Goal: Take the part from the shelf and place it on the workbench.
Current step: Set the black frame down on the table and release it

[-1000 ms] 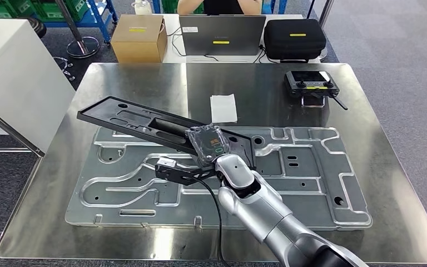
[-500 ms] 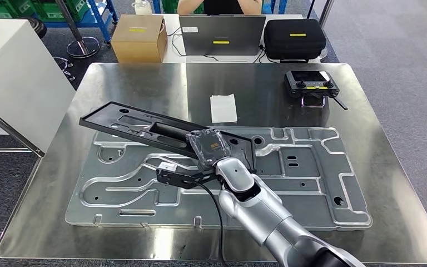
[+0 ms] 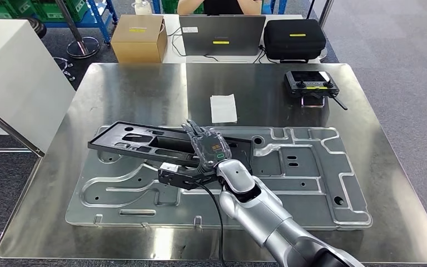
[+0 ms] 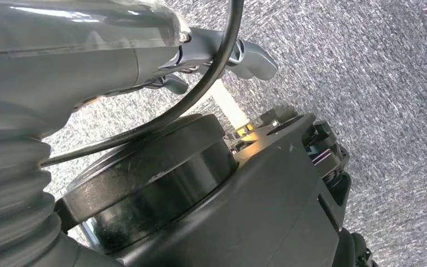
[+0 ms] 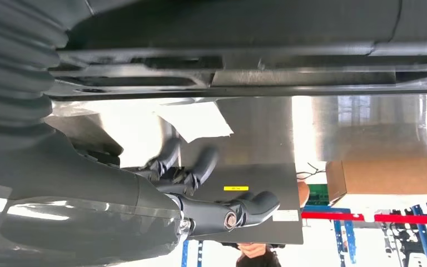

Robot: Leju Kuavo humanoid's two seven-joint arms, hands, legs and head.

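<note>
The long black part point(image 3: 144, 146) lies slanted on the big silver stamped plate point(image 3: 311, 178) on the workbench point(image 3: 139, 89). My right hand point(image 3: 208, 149) hovers over the part's right end, its fingers point(image 3: 192, 128) stretched out above it. In the right wrist view the fingers point(image 5: 200, 164) are spread with nothing between them, and the part point(image 5: 244, 33) runs as a dark band beside the hand. My left hand point(image 4: 144, 50) hangs beside my body over grey carpet and holds nothing; its thumb point(image 4: 253, 58) sticks out.
A white paper slip point(image 3: 223, 108) and a black remote controller point(image 3: 311, 84) lie on the bench's far half. Beyond it, another table carries a cardboard box point(image 3: 139, 38), a laptop point(image 3: 222, 34) and a black case point(image 3: 294, 39), with a person seated behind. A white shelf point(image 3: 11, 83) stands at left.
The black part has come down from a tilted, raised pose to lie flatter on the silver plate, its left end swinging nearer. My right hand's fingers have spread off it.
</note>
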